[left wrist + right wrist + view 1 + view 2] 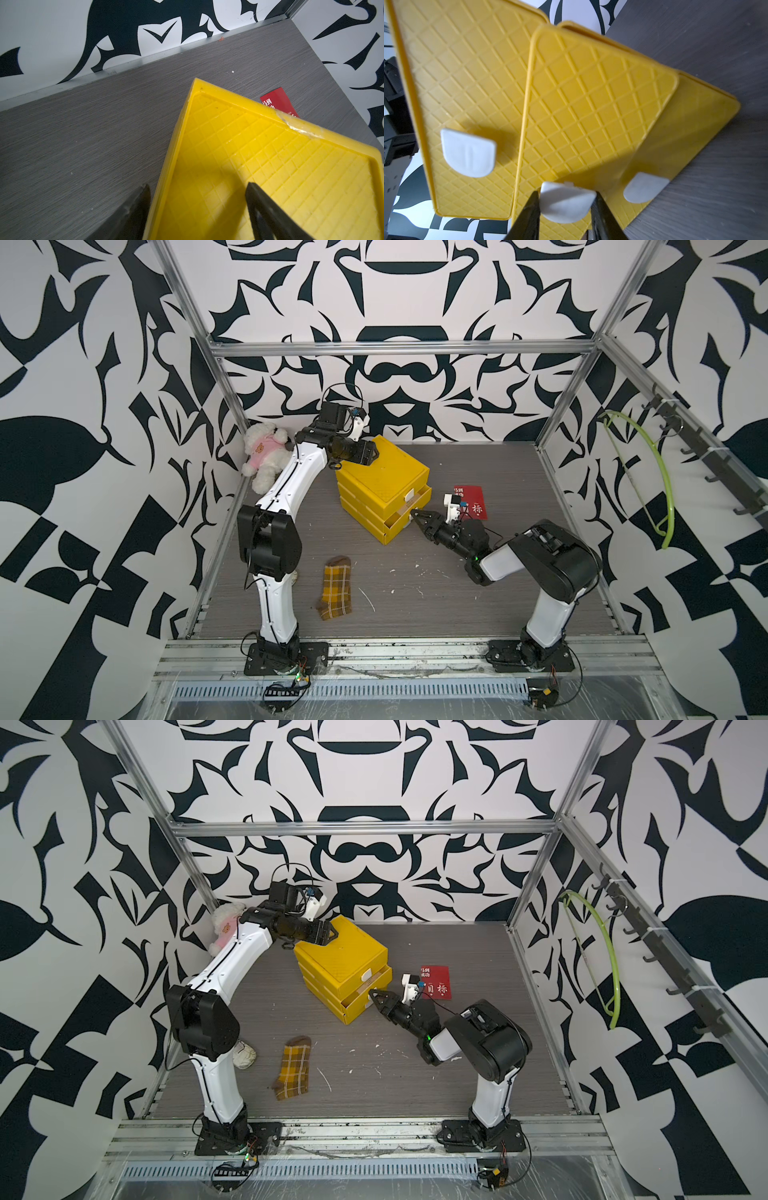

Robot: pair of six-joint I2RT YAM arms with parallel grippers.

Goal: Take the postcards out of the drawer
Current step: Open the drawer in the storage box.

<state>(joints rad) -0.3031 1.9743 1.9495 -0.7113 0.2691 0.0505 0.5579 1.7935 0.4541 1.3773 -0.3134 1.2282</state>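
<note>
Left jaws: spread, straddling a top edge of the yellow plastic three-drawer cabinet [382, 472].
Right jaws: pinching the white handle [564, 207] of the slightly open middle drawer [591, 104].
Postcard: red card with white characters [473, 502], flat on the grey surface [415, 593] beside the cabinet.

**A:** What does the room look like?

**B:** It is a small booth. The walls [395, 290] at the back and on both sides are white, covered in bold black swirling, leaf-like shapes.

**A:** And the floor?

**B:** The floor [415, 593] is grey with a wood grain, flecked with small white marks.

**A:** Any fittings?

**B:** A silver aluminium frame [399, 349] runs up the corners and across the back wall. On the right side a dark grey hook rail [715, 458] slopes along the frame, and a lime-green hanger [660, 464] hangs from it. A slotted metal strip [349, 691] edges the front. The light is even and the shadows are soft.
</note>
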